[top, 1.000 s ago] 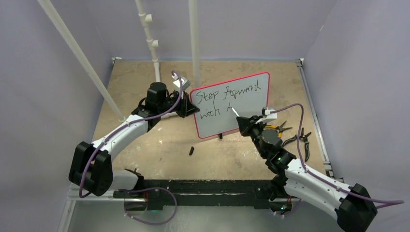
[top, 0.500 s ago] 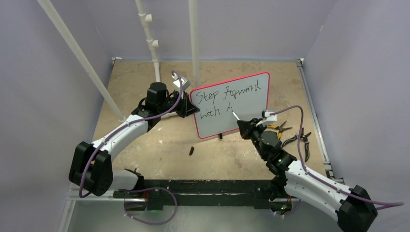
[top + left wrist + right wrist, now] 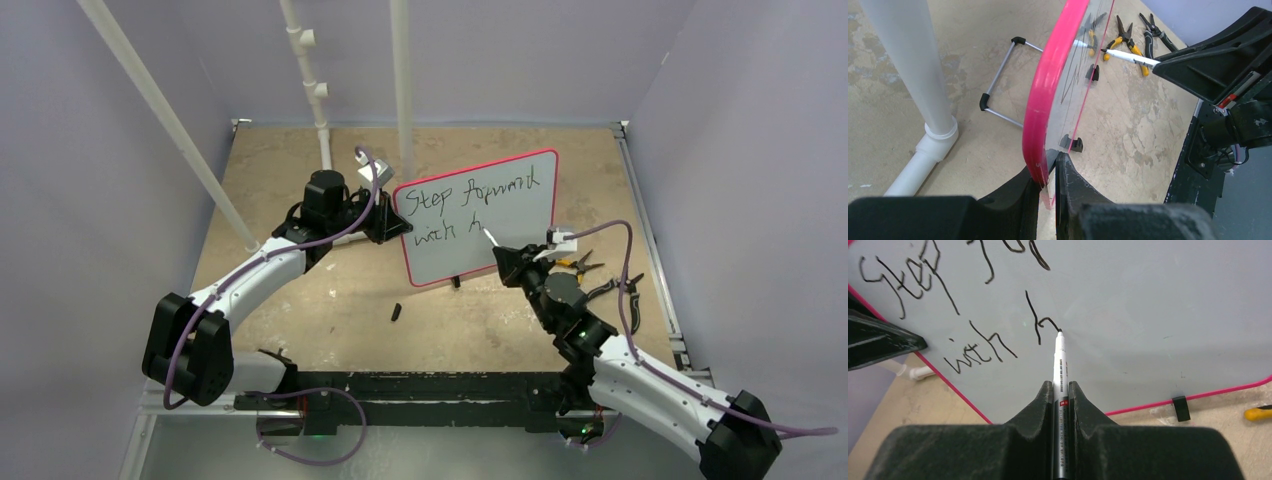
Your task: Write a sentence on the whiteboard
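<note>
The whiteboard (image 3: 500,235) with a pink-red frame stands tilted on black feet in the middle of the table. The sentence (image 3: 470,205) in black marker reads "Step forward" above "with h". My left gripper (image 3: 396,226) is shut on the board's left edge; the left wrist view shows the pink rim (image 3: 1048,95) pinched between the fingers. My right gripper (image 3: 505,258) is shut on a white marker (image 3: 1059,365). The marker's tip touches the board at the end of the "h" (image 3: 1040,322).
Several pliers with yellow and black handles (image 3: 590,275) lie right of the board. A black marker cap (image 3: 396,312) lies on the table in front. White pipes (image 3: 325,120) stand behind the board. A wire stand (image 3: 1000,80) props the board from behind.
The marker tip has moved a little to the right and down along the "h" stroke. The right arm shifted slightly with it. The left arm and the board stayed still.
</note>
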Robot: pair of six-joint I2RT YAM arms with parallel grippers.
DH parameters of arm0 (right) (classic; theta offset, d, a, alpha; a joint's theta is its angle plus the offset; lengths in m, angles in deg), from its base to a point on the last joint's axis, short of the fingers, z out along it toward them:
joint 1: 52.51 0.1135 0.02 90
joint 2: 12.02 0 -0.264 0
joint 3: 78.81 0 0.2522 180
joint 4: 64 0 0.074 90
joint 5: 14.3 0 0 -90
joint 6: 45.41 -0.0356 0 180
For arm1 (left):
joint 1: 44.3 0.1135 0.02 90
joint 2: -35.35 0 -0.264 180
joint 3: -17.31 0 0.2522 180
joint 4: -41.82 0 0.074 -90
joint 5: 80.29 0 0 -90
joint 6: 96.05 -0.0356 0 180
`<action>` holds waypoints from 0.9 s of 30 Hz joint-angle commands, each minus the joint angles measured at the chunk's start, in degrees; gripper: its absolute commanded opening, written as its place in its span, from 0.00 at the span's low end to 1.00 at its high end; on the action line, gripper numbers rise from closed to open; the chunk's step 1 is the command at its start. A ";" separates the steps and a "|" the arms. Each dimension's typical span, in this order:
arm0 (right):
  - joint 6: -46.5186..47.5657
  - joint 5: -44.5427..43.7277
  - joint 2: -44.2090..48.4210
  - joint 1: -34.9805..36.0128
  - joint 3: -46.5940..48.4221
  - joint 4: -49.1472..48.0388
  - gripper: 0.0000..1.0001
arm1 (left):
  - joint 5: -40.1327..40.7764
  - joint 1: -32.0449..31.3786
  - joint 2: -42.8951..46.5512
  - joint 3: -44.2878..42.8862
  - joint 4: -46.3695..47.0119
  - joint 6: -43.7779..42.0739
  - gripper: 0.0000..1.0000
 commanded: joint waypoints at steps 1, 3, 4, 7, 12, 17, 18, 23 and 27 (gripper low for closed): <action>1.19 -1.46 -1.52 -0.06 1.45 -2.34 0.00 | 2.31 -0.76 -0.50 0.39 -4.19 -0.47 0.00; 1.41 -1.99 -1.88 -0.08 1.53 -3.02 0.00 | 2.34 -0.76 -0.61 0.38 -4.23 -0.50 0.00; 1.49 -2.17 -1.94 -0.06 1.54 -3.24 0.00 | 2.28 -0.76 -0.66 0.36 -4.16 -0.50 0.00; 1.67 -2.46 -1.71 -0.06 1.46 -3.63 0.00 | 2.42 -0.76 -0.68 0.35 -4.30 -0.59 0.00; 1.94 -4.20 -0.69 -0.05 1.41 -2.98 0.00 | 2.36 -0.76 -0.84 0.38 -4.30 -0.59 0.00; 2.75 -5.15 -1.16 -0.06 1.61 -3.92 0.00 | 2.42 -0.76 -0.86 0.33 -4.32 -0.56 0.00; 3.14 -5.11 -1.42 -0.05 1.62 -4.44 0.00 | 2.44 -0.76 -0.93 0.36 -4.30 -0.58 0.00; 4.50 -4.40 -3.28 -0.08 1.89 -7.18 0.00 | 2.43 -0.76 -0.97 0.33 -4.28 -0.59 0.00; 5.43 -3.40 -4.00 -0.05 2.14 -8.05 0.00 | 2.33 -0.76 -0.94 0.38 -4.32 -0.57 0.00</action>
